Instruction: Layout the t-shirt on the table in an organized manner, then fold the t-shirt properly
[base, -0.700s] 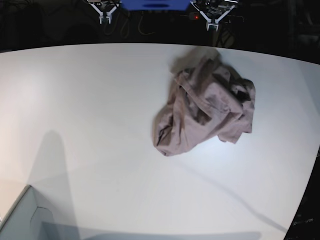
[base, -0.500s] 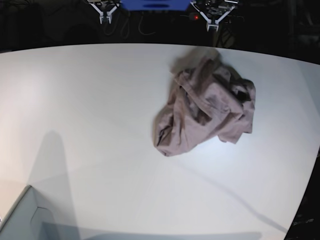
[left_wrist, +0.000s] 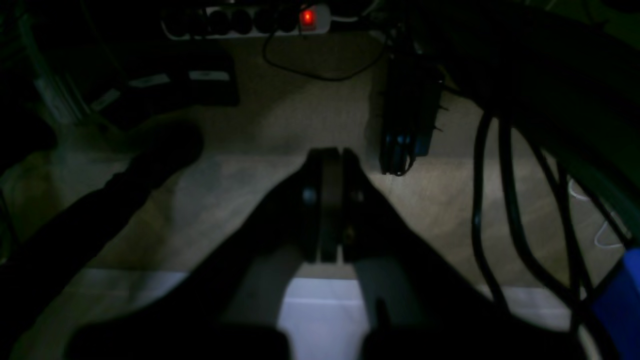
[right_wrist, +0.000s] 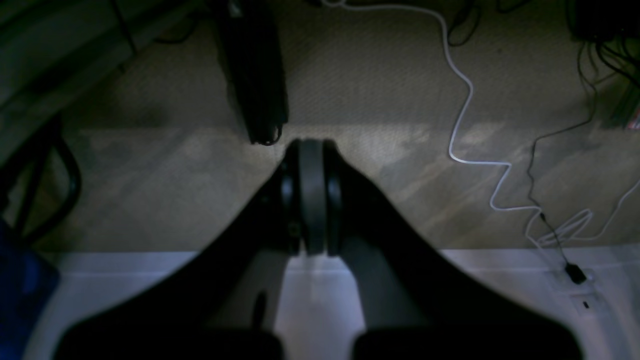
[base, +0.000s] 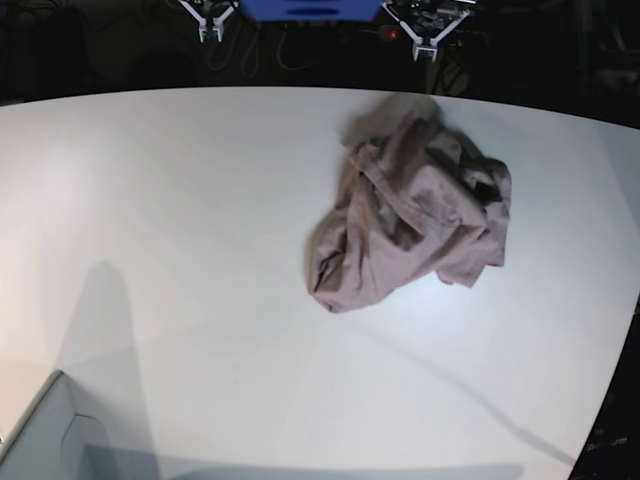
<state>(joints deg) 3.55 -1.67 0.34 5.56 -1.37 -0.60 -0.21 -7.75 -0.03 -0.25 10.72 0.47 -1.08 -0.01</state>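
Note:
The mauve t-shirt (base: 415, 205) lies crumpled in a heap on the white table (base: 180, 220), right of centre and near the far edge. My left gripper (base: 424, 50) hangs shut and empty beyond the table's far edge, just behind the shirt; its closed fingertips show in the left wrist view (left_wrist: 327, 165) over the floor. My right gripper (base: 210, 35) is shut and empty beyond the far edge at centre-left; it also shows in the right wrist view (right_wrist: 310, 150). Neither wrist view shows the shirt.
A grey box corner (base: 45, 440) sits at the table's near left. A power strip with a red light (left_wrist: 280, 20) and cables (right_wrist: 470, 100) lie on the floor behind the table. A blue object (base: 310, 8) sits between the arms.

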